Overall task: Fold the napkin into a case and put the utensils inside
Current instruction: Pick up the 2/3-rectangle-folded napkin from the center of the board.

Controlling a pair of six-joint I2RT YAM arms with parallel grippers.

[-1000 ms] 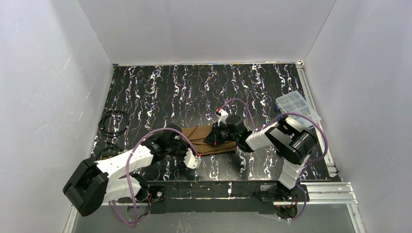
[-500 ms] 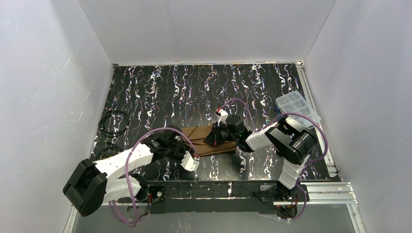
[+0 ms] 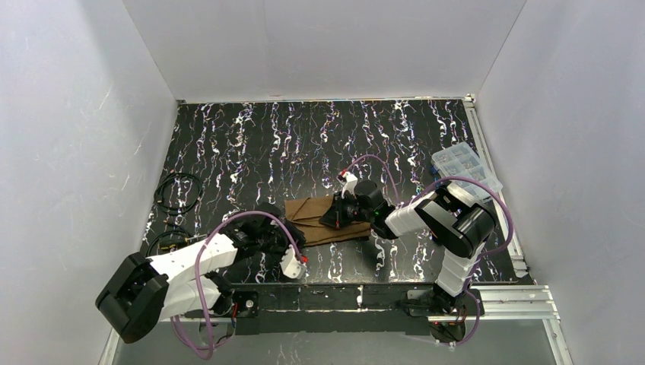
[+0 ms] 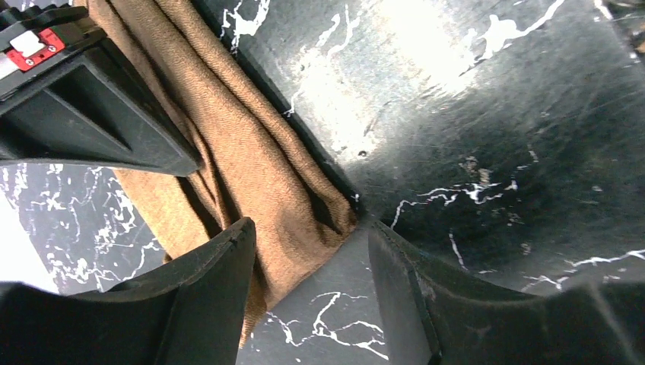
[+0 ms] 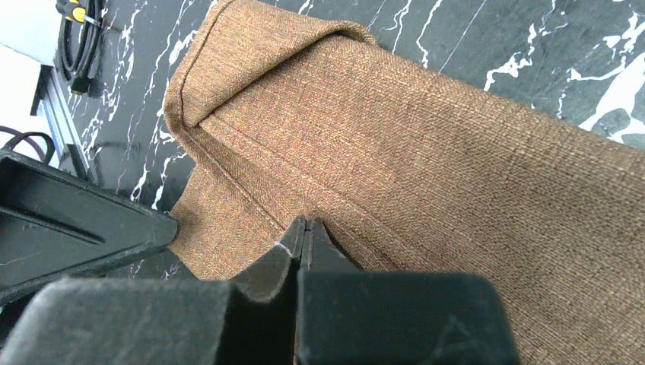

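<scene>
Folded napkin [image 3: 308, 217] near the worktop's [image 3: 304, 144] front edge. The right pincer [image 5: 303, 228], pressed together, rests its tips on the cloth — we judge, to pin the folds. The left pincer [image 4: 310, 237] stands spread, the napkin's corner showing between its fingers — gripping nothing.

I am holding my left hand [image 4: 310, 236] low by the near edge of the surface [image 3: 251, 144], fingers parted, and reaching my right hand [image 5: 304, 226] toward its middle, fingers closed.

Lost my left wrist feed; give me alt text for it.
The left jaws stand open, flanking a corner of the folded brown napkin, gripping nothing. The cloth lies layered on the black marbled table, running toward the upper left.
</scene>
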